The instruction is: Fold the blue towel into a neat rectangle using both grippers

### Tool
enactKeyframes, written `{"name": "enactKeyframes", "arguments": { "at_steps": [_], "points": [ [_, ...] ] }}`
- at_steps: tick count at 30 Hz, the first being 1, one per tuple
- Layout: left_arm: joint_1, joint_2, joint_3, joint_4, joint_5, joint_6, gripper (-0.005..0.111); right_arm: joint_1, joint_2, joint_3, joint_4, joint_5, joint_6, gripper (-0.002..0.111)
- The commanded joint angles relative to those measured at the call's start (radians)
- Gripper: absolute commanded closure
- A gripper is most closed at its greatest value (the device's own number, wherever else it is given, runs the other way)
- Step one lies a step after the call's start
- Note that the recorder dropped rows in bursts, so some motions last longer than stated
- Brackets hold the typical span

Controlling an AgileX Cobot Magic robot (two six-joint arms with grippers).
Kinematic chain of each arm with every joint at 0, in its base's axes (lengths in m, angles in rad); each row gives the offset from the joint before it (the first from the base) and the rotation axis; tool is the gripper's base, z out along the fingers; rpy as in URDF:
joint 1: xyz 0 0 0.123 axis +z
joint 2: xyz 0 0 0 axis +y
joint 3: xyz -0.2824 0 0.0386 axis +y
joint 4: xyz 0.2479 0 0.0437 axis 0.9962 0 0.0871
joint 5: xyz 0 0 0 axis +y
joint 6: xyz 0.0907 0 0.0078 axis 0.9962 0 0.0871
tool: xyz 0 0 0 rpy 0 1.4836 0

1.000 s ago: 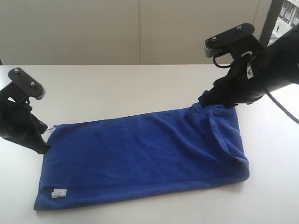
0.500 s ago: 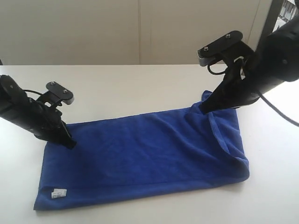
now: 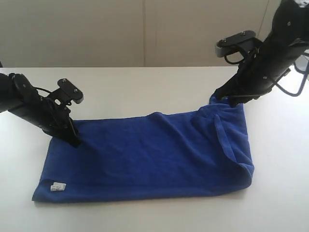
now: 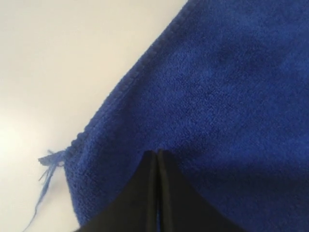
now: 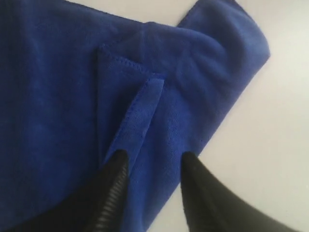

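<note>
Progress on the blue towel (image 3: 145, 159): seemingly doubled lengthwise, crosswise folding remaining.
It is lying on the table (image 3: 145, 82); the left gripper (image 3: 75, 141), clenched, is pinching its far-left corner, and the right gripper (image 3: 227, 99) is straddling the rumpled far-right hem, jaws apart.

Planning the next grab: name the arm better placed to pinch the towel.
Likely right. The right gripper has jaws apart astride a raised fold of the towel; closing would catch it. The left gripper is already shut on the cloth, holding it.
</note>
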Motion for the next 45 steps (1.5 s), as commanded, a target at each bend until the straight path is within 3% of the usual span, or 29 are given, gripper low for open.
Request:
{"name": "enactKeyframes", "arguments": {
  "at_steps": [1, 9, 13, 23, 27, 33, 38, 45],
  "points": [
    [0.003, 0.036, 0.018, 0.082, 0.12, -0.007, 0.106, -0.008, 0.11, -0.04, 0.08, -0.034, -0.093, 0.063],
    [0.003, 0.036, 0.018, 0.368, 0.181, -0.264, 0.106, -0.008, 0.285, -0.099, 0.15, -0.098, -0.122, 0.063],
    [0.003, 0.036, 0.018, 0.41, 0.192, -0.296, 0.106, -0.008, 0.321, -0.121, 0.161, -0.11, -0.118, 0.065],
    [0.003, 0.036, 0.018, 0.41, 0.183, -0.296, 0.106, -0.008, 0.312, -0.126, 0.158, -0.109, -0.118, 0.108],
    [0.003, 0.036, 0.018, 0.41, 0.185, -0.296, 0.106, -0.01, 0.264, -0.126, 0.061, -0.079, -0.053, 0.108],
    [0.003, 0.036, 0.018, 0.41, 0.181, -0.296, 0.106, -0.015, 0.14, -0.119, -0.235, 0.089, 0.135, 0.108],
    [0.003, 0.036, 0.018, 0.41, 0.179, -0.296, 0.106, -0.041, 0.048, -0.101, -0.273, 0.225, 0.153, 0.108],
    [0.003, 0.036, 0.018, 0.41, 0.179, -0.34, 0.106, -0.12, -0.121, 0.075, -0.34, 0.282, 0.236, 0.108]
  ]
}}
